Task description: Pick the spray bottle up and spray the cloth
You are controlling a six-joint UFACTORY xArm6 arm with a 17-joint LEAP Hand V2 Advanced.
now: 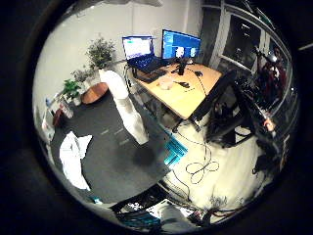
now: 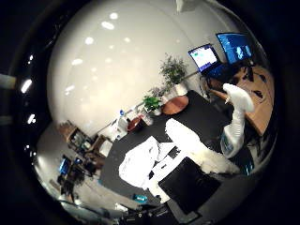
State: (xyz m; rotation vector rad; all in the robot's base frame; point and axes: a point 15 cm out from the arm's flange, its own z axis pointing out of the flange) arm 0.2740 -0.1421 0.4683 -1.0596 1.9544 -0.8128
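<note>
The white spray bottle [image 1: 125, 105] stands upright on the dark table [image 1: 117, 161], its trigger head on top. A crumpled white cloth [image 1: 73, 157] lies flat on the same table, a short way from the bottle and nearer the table's edge. My right hand [image 2: 197, 149] hovers above the table, well clear of both. One white finger reaches out straight between cloth and bottle, with a black part of the hand beside it. Nothing is in the hand.
Beyond the dark table stands a wooden desk [image 1: 195, 93] with a laptop [image 1: 142, 55] and a monitor [image 1: 181, 45]. A black office chair [image 1: 220, 110] is beside it. Potted plants [image 1: 100, 51] and a round wooden tray [image 1: 95, 92] sit at the table's far end.
</note>
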